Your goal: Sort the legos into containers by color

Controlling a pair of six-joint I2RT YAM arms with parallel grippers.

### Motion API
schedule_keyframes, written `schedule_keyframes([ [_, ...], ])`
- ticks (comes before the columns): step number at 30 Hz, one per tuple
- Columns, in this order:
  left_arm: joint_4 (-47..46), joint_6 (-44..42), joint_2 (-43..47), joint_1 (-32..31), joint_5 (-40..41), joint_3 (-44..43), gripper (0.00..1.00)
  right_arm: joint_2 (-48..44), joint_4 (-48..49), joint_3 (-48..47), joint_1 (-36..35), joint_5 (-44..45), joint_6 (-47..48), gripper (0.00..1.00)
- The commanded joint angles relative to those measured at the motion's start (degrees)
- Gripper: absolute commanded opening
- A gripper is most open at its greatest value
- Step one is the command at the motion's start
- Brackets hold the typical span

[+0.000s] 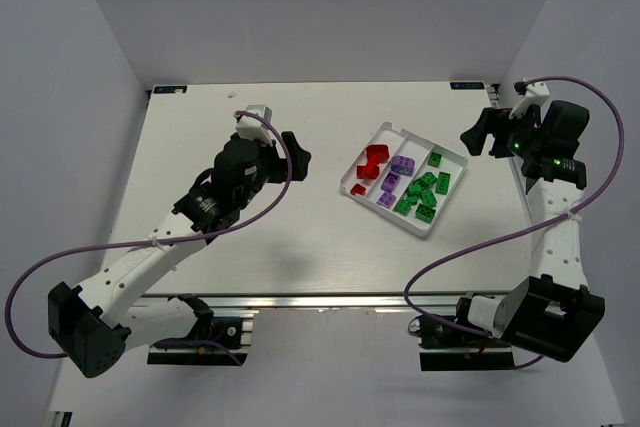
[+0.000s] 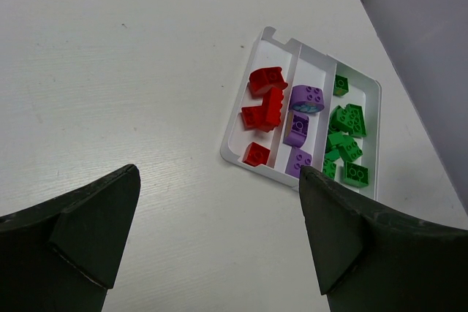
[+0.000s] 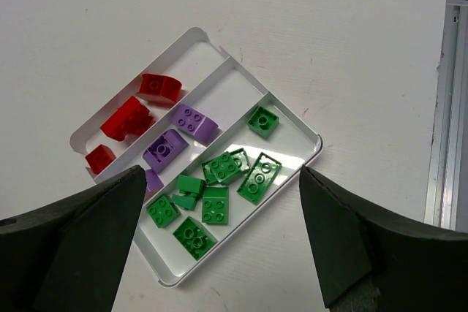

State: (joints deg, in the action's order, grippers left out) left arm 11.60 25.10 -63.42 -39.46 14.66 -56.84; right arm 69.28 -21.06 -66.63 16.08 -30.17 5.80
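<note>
Okay, black left gripper (image 2: 218,202) and black right gripper (image 3: 221,188) both gape wide, empty, apart from the shallow white plastic tray (image 3: 314,144) holding colour-sorted studded bricks (image 3: 215,204).

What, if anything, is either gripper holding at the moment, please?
Nothing is held. The left gripper and right gripper are both open and empty, and the legos lie in the tray.
</note>
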Motion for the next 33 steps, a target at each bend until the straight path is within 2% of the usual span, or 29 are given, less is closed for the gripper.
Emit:
schedule_keyframes([
  [1, -0.08, 0.12, 1.81, 0.35, 0.38, 0.24, 0.98, -0.72, -0.47, 0.45, 0.27, -0.76, 2.19, 0.89],
  [33, -0.08, 0.39, 1.28, 0.53, -0.24, 0.85, 0.98, -2.57, 0.32, 4.05, 0.18, -2.25, 5.62, 0.89],
])
